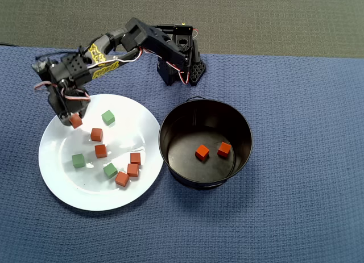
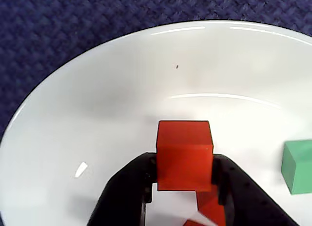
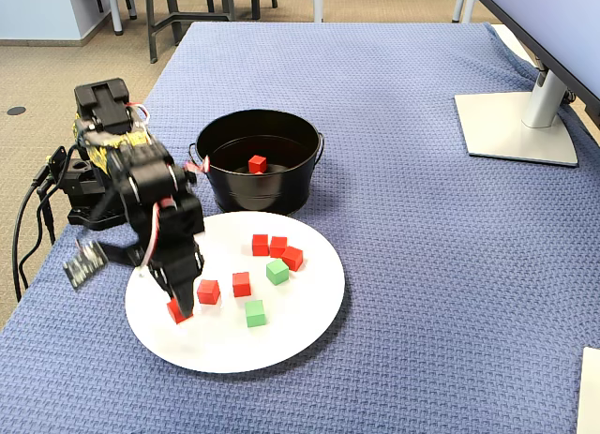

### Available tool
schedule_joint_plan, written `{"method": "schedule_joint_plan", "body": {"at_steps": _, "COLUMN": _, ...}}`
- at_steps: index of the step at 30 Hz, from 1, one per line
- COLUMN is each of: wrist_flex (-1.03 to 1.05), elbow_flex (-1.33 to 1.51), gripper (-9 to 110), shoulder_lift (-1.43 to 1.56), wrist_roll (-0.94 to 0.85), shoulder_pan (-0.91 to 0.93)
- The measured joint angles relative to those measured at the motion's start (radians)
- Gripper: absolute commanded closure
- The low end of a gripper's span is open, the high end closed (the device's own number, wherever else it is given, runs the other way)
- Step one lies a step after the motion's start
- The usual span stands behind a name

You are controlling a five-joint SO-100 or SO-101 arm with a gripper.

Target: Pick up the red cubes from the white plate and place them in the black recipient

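Right now the gripper [image 2: 184, 187] is clenched on one red cube [image 2: 184, 155], its two black jaws pressing the cube's sides, over the far-left part of the white plate [image 1: 62, 183] as the overhead view shows it. In that view five more red cubes [image 1: 100, 151] lie on the plate: two near the middle and three clustered toward the lower right, next to a green cube [image 1: 110, 170]. Two other green cubes sit apart, one near the plate's top and one at its left. Just right of the plate stands the black recipient [image 1: 242, 126], with two red cubes on its glossy floor. Both rest on a blue woven cloth [image 1: 296, 217] covering the tabletop.
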Motion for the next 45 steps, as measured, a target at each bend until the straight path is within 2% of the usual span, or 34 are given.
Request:
{"method": "schedule_joint_plan", "body": {"at_steps": 7, "wrist_flex": 0.115, "elbow_flex": -0.061, "gripper": 102, "shoulder_lift": 0.179, "wrist_roll": 0.055, "shoulder_pan": -0.141}}
{"method": "schedule_joint_plan", "body": {"at_steps": 15, "wrist_flex": 0.121, "elbow_flex": 0.069, "gripper": 102, "shoulder_lift": 0.515, "wrist_roll": 0.146, "shoulder_pan": -0.411}}
{"method": "schedule_joint_plan", "body": {"at_steps": 25, "wrist_flex": -0.026, "elbow_flex": 0.411, "gripper": 101, "shoulder_lift": 0.810, "wrist_roll": 0.225, "shoulder_pan": -0.827}}
{"method": "schedule_joint_plan", "body": {"at_steps": 26, "wrist_flex": -0.046, "elbow_flex": 0.451, "gripper": 93, "shoulder_lift": 0.824, "wrist_roll": 0.232, "shoulder_pan": -0.862}}
{"method": "schedule_joint_plan", "body": {"at_steps": 27, "wrist_flex": -0.064, "elbow_flex": 0.488, "gripper": 79, "shoulder_lift": 0.833, "wrist_roll": 0.236, "shoulder_pan": -0.897}}
{"method": "schedule_joint_plan", "body": {"at_steps": 28, "wrist_flex": -0.078, "elbow_flex": 0.517, "gripper": 72, "shoulder_lift": 0.838, "wrist_roll": 0.238, "shoulder_pan": -0.928}}
{"method": "schedule_joint_plan", "body": {"at_steps": 32, "wrist_flex": -0.103, "elbow_flex": 0.611, "gripper": 69, "shoulder_lift": 0.841, "wrist_roll": 0.222, "shoulder_pan": -1.035}}
{"method": "schedule_joint_plan", "body": {"at_steps": 38, "wrist_flex": -0.078, "elbow_flex": 0.572, "gripper": 72, "shoulder_lift": 0.828, "wrist_roll": 0.161, "shoulder_pan": -0.996}}
{"method": "schedule_joint_plan", "body": {"at_steps": 45, "wrist_flex": 0.011, "elbow_flex": 0.380, "gripper": 80, "shoulder_lift": 0.721, "wrist_roll": 0.000, "shoulder_pan": -0.699}}
